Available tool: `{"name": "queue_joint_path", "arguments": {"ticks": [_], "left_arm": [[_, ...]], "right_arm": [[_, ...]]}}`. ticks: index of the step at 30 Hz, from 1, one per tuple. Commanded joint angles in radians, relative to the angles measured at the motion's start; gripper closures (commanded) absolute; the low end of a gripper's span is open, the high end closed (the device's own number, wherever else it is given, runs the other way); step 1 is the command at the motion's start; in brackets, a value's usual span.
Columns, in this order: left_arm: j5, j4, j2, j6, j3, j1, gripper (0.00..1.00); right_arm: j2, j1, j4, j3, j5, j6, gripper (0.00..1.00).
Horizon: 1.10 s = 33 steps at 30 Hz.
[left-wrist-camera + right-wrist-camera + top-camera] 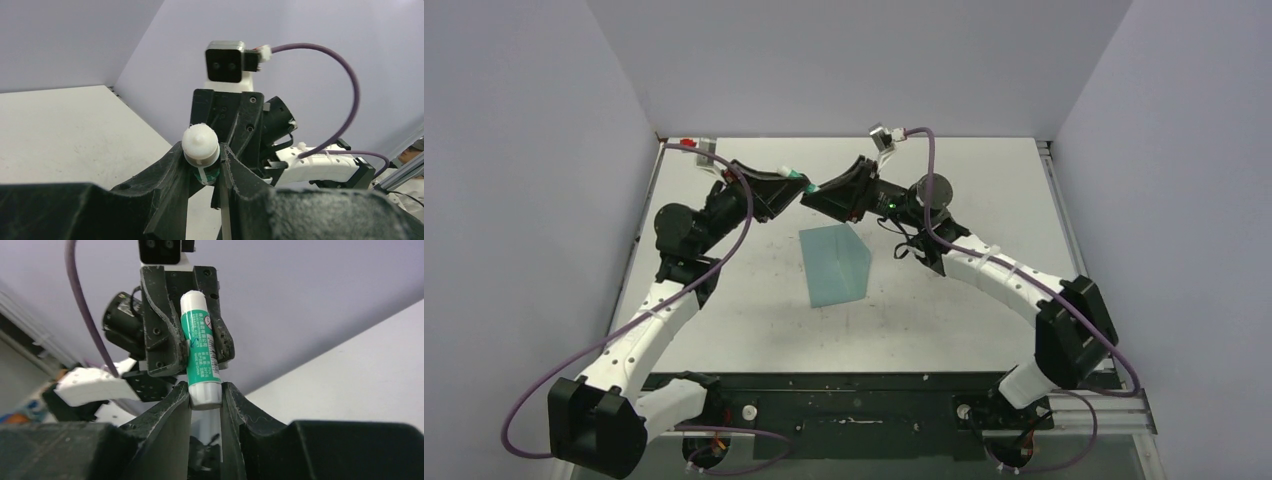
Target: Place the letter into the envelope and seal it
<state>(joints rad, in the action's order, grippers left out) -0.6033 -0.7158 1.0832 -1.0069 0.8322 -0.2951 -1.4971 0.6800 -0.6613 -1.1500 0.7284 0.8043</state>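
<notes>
A white glue stick with a green label is held in the air between my two grippers. My left gripper is shut on it near its domed white end. My right gripper is shut on its other, flat white end. In the top view the left gripper and the right gripper meet tip to tip over the back middle of the table. The teal envelope lies flat on the table just in front of them. No tan letter is in view.
A small red and white cable plug sits on my left wrist camera. Grey walls close in the left, back and right sides. A black rail runs along the near edge between the arm bases.
</notes>
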Motion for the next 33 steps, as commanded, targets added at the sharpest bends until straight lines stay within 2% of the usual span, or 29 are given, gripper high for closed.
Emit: {"name": "queue_joint_path", "arguments": {"ticks": [1,8,12,15,16,18,19,20,25,27,29,33], "left_arm": [[-0.012,-0.125,-0.051,0.036,0.005,0.018,1.00],[0.026,-0.138,-0.044,0.046,0.011,0.019,1.00],[0.041,-0.138,-0.040,0.049,0.008,0.019,1.00],[0.057,-0.101,-0.050,0.046,0.013,0.020,1.00],[0.068,-0.080,-0.056,0.047,0.015,0.020,1.00],[0.087,-0.032,-0.066,0.039,0.019,0.022,1.00],[0.094,-0.007,-0.071,0.029,0.021,0.021,1.00],[0.101,0.011,-0.073,0.016,0.021,0.022,1.00],[0.100,0.081,-0.078,-0.083,0.027,0.023,1.00],[0.101,0.090,-0.078,-0.131,0.027,0.026,1.00],[0.104,0.110,-0.075,-0.166,0.036,0.029,1.00],[0.104,0.125,-0.065,-0.206,0.056,0.032,1.00]], "right_arm": [[-0.103,-0.075,-0.664,0.052,-0.043,0.646,0.95],[-0.266,0.009,-0.982,0.071,-0.230,1.059,0.95],[-0.308,0.041,-1.026,0.059,-0.279,1.177,0.92],[-0.252,0.006,-0.916,0.090,-0.262,1.100,0.65],[-0.231,-0.008,-0.886,0.099,-0.248,1.056,0.50],[-0.181,-0.032,-0.813,0.121,-0.223,0.915,0.25],[-0.149,-0.041,-0.729,0.130,-0.211,0.830,0.15],[-0.116,-0.048,-0.660,0.132,-0.195,0.727,0.10],[0.043,-0.018,-0.212,0.054,-0.152,0.059,0.08],[0.100,0.041,0.022,0.003,-0.215,-0.261,0.08],[0.140,0.126,0.182,-0.035,-0.331,-0.563,0.08],[0.159,0.201,0.252,-0.047,-0.402,-0.822,0.11]]}}
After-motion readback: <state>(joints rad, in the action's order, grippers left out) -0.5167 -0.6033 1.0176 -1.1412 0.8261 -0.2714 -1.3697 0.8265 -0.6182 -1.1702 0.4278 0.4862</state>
